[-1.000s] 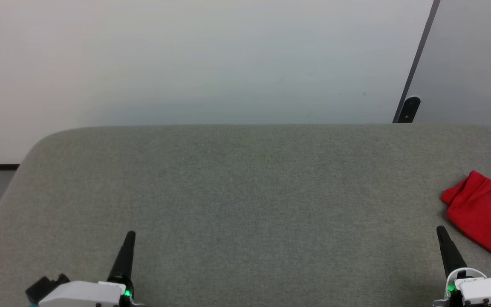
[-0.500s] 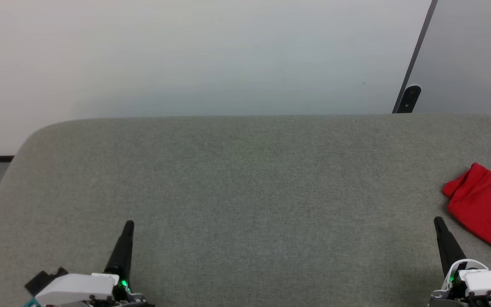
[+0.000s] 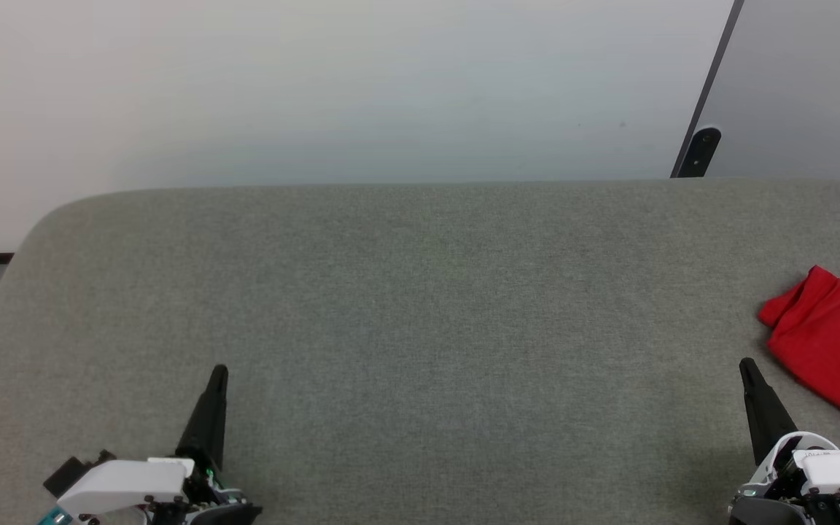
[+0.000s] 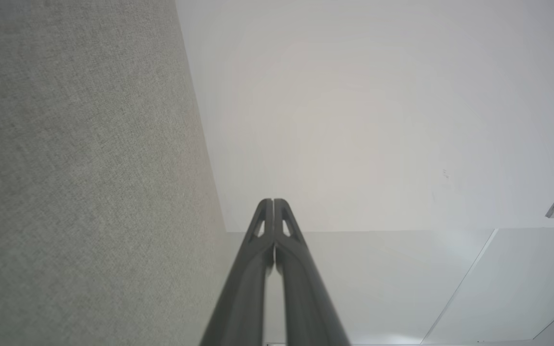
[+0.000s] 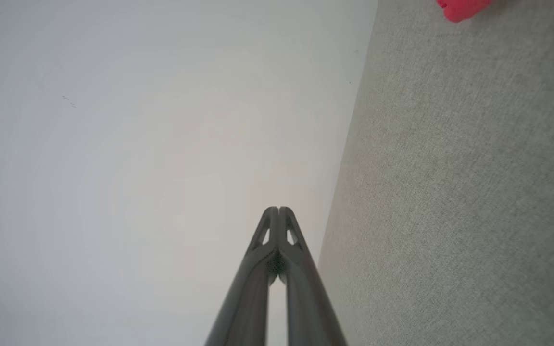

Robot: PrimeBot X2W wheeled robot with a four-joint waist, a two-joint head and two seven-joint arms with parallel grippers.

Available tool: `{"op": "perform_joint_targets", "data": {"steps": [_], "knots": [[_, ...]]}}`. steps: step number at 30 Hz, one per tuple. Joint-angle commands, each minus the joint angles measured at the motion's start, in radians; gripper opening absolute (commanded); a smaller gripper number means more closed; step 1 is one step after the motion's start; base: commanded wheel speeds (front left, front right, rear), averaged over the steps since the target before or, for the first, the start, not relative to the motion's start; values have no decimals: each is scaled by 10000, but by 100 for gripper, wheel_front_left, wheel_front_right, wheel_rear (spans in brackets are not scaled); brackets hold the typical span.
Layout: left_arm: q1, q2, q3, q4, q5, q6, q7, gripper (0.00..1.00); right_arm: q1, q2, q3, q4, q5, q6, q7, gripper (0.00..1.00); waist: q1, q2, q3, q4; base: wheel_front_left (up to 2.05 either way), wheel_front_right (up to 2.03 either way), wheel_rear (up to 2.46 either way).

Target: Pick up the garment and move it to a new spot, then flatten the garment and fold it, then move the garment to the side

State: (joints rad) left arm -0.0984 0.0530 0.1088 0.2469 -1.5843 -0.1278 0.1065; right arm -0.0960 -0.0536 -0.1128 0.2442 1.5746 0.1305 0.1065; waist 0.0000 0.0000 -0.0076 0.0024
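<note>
The left tool (image 3: 219, 372) and right tool (image 3: 746, 364) were pressed together, empty, at the lower corners; the garment (image 3: 828, 343) lay on the counter (image 3: 427, 306), far right.

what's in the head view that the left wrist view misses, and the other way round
Head view adds the garment, at the picture's right edge on the grey padded surface, and the right gripper beside it, not touching. Left wrist view adds a close look at the left gripper: fingertips together, holding nothing. Both share that gripper, the surface and the pale wall.
</note>
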Motion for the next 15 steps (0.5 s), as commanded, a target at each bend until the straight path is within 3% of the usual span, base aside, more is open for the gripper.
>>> {"op": "perform_joint_targets", "data": {"steps": [1, 15], "knots": [[-141, -28, 64, -19, -198, -51, 79, 0, -183, 44, -23, 7, 266, 4, 76, 0, 0, 0, 43, -11, 0, 0, 0], [-173, -38, 84, -20, -296, -46, 111, 0, -167, 57, -20, 15, 400, 4, 109, 0, 0, 0, 107, -24, 0, 0, 0]]}}
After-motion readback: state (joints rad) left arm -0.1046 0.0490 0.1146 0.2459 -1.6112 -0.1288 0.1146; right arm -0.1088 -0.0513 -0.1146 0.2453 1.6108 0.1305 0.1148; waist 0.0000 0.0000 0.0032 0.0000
